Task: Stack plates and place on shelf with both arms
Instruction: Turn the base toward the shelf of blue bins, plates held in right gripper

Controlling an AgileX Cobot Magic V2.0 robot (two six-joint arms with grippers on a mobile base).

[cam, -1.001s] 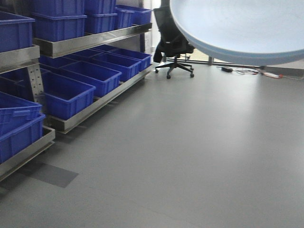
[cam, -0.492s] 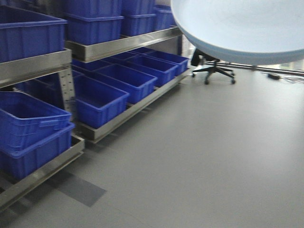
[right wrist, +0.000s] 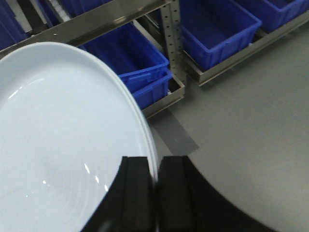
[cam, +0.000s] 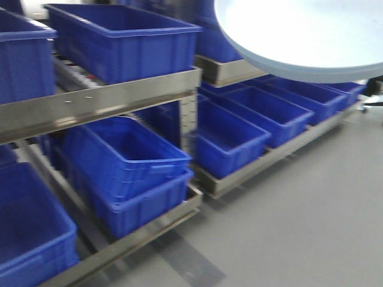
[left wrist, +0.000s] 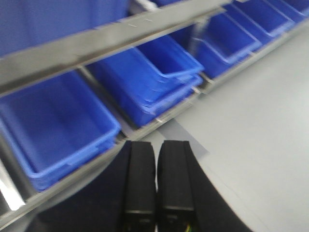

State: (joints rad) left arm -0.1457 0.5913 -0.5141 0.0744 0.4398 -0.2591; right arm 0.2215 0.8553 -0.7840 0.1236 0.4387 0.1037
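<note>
1. A pale blue-white plate sat in my right gripper, its jaws pinched on the near rim. One rim edge showed at the pinch, so I judged one plate was in the bite.
2. From the front view the plate rode high, above and to the right of the steel shelf, well apart from it.
3. My left gripper held nothing; the fingers were pressed together, pointing at the floor beside the lowest rack level.
4. Blue crates filled every level I could see. I found no bare stretch of shelf in these views, so the spot for the plate was not yet settled.
5. Step in hand, as I judged it: carrying the plate toward the rack.
6. To do it well: keep the plate level, since a one-sided rim hold lets it slide; bring the left gripper under the far rim before lowering; clear the front rail, then set down flat.
</note>
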